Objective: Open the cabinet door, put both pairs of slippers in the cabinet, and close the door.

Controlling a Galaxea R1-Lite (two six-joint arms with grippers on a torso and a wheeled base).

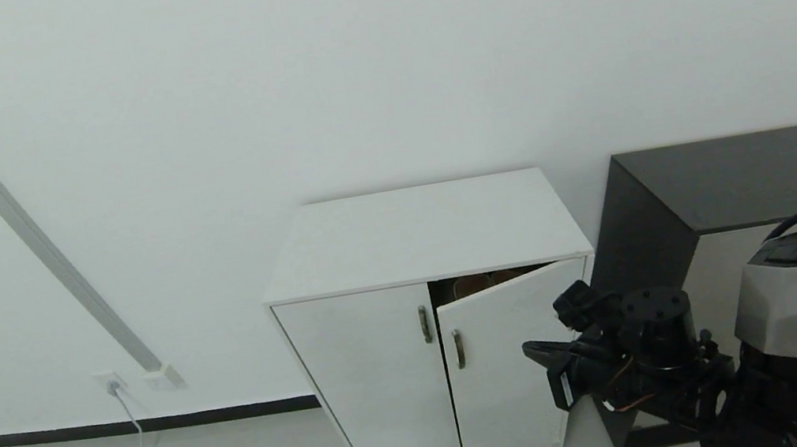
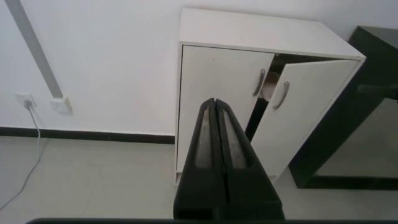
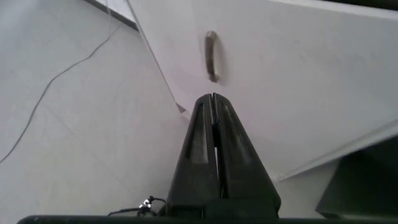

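Just before the ajar right door (image 1: 505, 366) of the cabinet (image 1: 416, 233), near its handle (image 3: 211, 56), the right hand (image 3: 213, 99) is pinched closed and empty; the left hand (image 2: 214, 102), likewise closed, hangs farther back.

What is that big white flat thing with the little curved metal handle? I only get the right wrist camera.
Observer: It's the right-hand door of a white, box-shaped, two-door cabinet. The head view shows that door standing partly open.
Operator: Is the other door open too?
Observer: No, the left-hand door sits shut, flat against the cabinet front.
Operator: Can you see slippers inside?
Observer: Tan rounded shapes show through the gap above the open door. Too little of them is visible to say whether they're slippers.
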